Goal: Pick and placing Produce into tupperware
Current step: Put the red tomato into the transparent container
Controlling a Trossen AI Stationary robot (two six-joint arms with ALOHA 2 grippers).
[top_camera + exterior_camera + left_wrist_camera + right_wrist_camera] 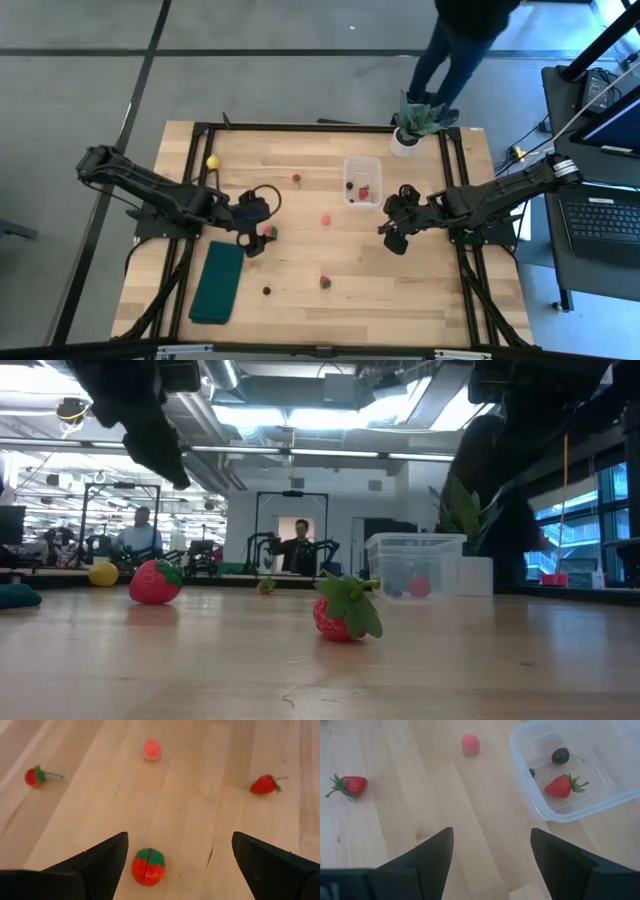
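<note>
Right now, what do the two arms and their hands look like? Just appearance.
Both arms are dark, near black, jointed segments. The left arm carries a black cable loop near its wrist; the right arm has a pale band at its far end. The left hand and right hand each end in two flat, dark, wedge-shaped fingers with no visible markings.

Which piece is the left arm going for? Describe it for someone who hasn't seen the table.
Start at the dark green cloth on the table's left half. Just past its upper right corner, the left gripper stands open over a red fruit piece. Unlike the stemmed strawberries nearby, it is round and stemless, with a flat green cap and a seam down the middle.
</note>
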